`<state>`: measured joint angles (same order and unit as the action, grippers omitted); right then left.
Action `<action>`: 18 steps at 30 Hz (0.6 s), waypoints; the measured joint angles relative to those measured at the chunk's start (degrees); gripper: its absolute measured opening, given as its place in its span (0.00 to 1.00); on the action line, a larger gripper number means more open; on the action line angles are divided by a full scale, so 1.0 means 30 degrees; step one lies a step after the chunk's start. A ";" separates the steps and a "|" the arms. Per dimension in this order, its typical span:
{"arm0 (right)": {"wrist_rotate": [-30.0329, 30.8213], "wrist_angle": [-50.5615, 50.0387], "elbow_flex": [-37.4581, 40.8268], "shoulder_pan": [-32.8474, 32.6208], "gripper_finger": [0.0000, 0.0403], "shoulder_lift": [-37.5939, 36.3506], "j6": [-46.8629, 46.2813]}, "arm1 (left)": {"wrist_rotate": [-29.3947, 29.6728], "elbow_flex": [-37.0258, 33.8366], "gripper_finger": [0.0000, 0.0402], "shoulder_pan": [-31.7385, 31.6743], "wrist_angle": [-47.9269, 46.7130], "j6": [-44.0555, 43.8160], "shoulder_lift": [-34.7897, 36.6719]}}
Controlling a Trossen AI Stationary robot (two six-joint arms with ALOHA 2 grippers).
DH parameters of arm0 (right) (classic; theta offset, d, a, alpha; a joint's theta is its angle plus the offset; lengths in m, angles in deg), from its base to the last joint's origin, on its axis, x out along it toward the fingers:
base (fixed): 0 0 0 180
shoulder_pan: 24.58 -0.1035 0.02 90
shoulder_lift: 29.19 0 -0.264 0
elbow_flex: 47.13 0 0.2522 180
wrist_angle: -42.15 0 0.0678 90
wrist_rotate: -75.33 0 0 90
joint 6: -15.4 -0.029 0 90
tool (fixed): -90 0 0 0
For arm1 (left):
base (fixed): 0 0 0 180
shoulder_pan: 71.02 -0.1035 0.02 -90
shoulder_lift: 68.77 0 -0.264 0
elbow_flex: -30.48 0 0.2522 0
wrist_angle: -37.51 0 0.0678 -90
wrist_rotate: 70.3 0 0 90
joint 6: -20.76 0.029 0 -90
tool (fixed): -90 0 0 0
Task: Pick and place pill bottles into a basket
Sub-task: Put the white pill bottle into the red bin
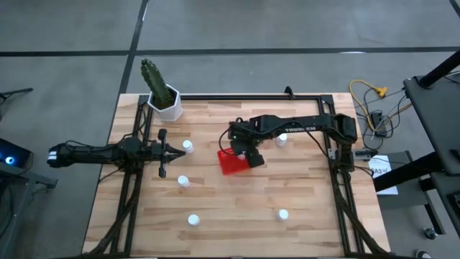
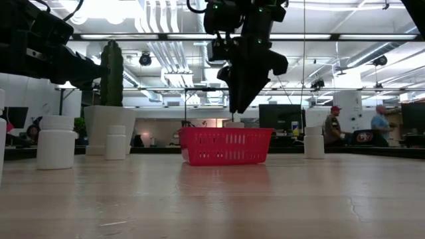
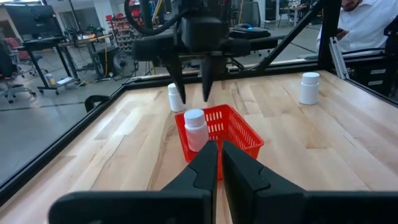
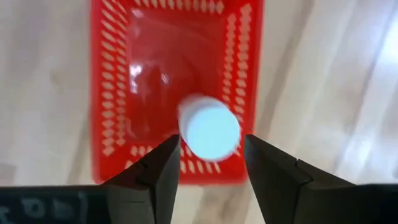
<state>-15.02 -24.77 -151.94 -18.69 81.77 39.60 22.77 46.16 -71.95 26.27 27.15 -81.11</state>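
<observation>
Bottles lie scattered in the high view: one (image 1: 187, 146) just off the left gripper (image 1: 162, 152), others at (image 1: 183, 181), (image 1: 193, 219), (image 1: 283, 214) and (image 1: 282, 139); the right gripper (image 1: 243, 152) hangs over the red basket (image 1: 228, 163) at mid-table, the cactus pot (image 1: 167, 103) far left. Low view: that gripper points down above the basket (image 2: 224, 146), clear of its rim. Left wrist view: the left fingers (image 3: 199, 167) are pressed together, empty. Right wrist view: the right fingers (image 4: 163, 163) stand parted, and a bottle (image 4: 209, 129) sits free inside the basket (image 4: 106, 93), no pad touching it. The step looks like a release just made; next would be lifting clear and going for another bottle.
</observation>
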 joint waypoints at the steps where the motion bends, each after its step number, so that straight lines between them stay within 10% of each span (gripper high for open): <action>1: -0.0382 0.0099 -0.0058 -0.0006 0.41 0.0000 0.0003 | -0.0002 0.0000 0.01 -0.0007 -0.0006 0.0000 0.0000; 18: -0.1959 0.3313 -0.0079 -0.0980 0.41 0.0051 0.0627 | -0.0001 0.0000 0.01 0.0000 -0.0001 0.0000 0.0000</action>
<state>-20.89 -14.83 -152.18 -21.63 81.92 41.48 22.77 46.16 -71.95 26.27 27.15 -81.11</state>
